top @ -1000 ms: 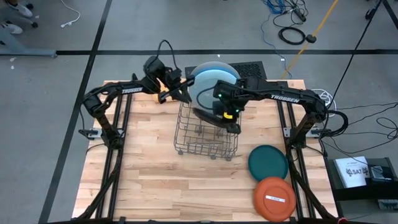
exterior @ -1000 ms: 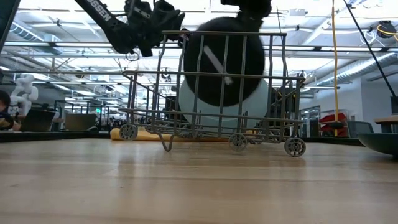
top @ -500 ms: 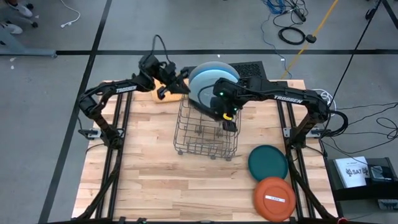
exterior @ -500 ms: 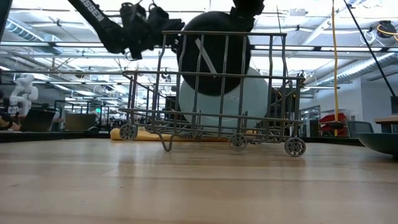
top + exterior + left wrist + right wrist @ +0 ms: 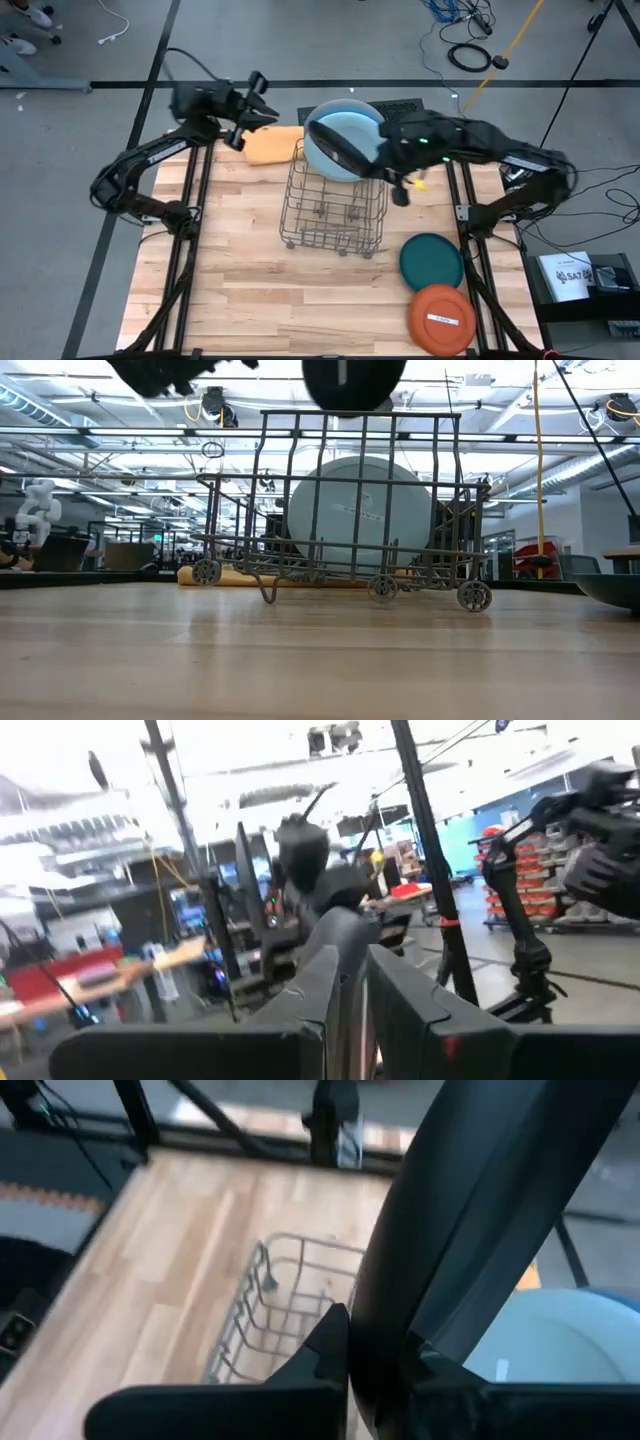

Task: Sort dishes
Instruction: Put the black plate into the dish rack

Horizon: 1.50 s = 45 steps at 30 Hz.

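Five plates are in sight. The large blue plate point(image 5: 335, 135) stands on edge at the 12 o'clock end of the wire rack point(image 5: 333, 205), its pale face showing through the bars in the low view. The large dark grey plate point(image 5: 341, 152) is lifted clear above the rack, clamped edge-on between the fingers of the right pincer point(image 5: 372, 158); in the low view it hangs as a dark disc point(image 5: 352, 380) over the rack's top rail, a white sticker strip on its face. A second ago that plate sat down inside the rack in front of the blue one; now it is up and out, and the right arm has risen with it.

The smaller dark teal plate point(image 5: 431, 262) lies flat on the table point(image 5: 240, 290) at 4 o'clock of the rack, and the smaller orange plate point(image 5: 441, 319), with a white sticker, lies just beside it toward 6 o'clock.

The left pincer point(image 5: 255, 100), fingers close together on nothing, has pulled back from the rack to the table's 11 o'clock corner, beyond the orange cloth point(image 5: 272, 145).

The rack holds the blue plate and another behind it.
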Each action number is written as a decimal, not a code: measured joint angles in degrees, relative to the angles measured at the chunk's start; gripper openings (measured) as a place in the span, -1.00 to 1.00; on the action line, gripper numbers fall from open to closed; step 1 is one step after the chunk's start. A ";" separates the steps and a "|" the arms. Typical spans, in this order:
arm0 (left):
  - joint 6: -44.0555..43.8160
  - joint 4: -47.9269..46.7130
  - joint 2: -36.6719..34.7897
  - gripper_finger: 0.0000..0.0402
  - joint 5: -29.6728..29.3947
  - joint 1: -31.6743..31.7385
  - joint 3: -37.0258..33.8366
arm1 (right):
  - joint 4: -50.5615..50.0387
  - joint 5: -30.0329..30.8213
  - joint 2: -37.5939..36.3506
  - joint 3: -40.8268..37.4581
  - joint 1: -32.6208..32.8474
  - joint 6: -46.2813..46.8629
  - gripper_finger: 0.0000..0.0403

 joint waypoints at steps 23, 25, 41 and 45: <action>27.13 -52.65 0.27 -0.46 -5.58 -6.20 -1.14 | 67.73 -23.70 -23.49 -59.94 -4.21 10.54 -0.96; 28.47 -52.74 2.18 -0.41 -5.61 -8.14 -1.14 | 67.50 -26.92 -22.04 -59.77 -6.76 10.47 -0.96; 26.36 -48.73 10.08 -0.08 -4.35 -11.02 -1.14 | 69.49 -42.51 -15.85 -59.75 -18.08 10.34 -0.96; 26.36 -48.11 11.10 -0.08 -3.87 -11.92 -0.92 | 69.88 -43.50 -14.67 -59.75 -19.65 10.03 -0.96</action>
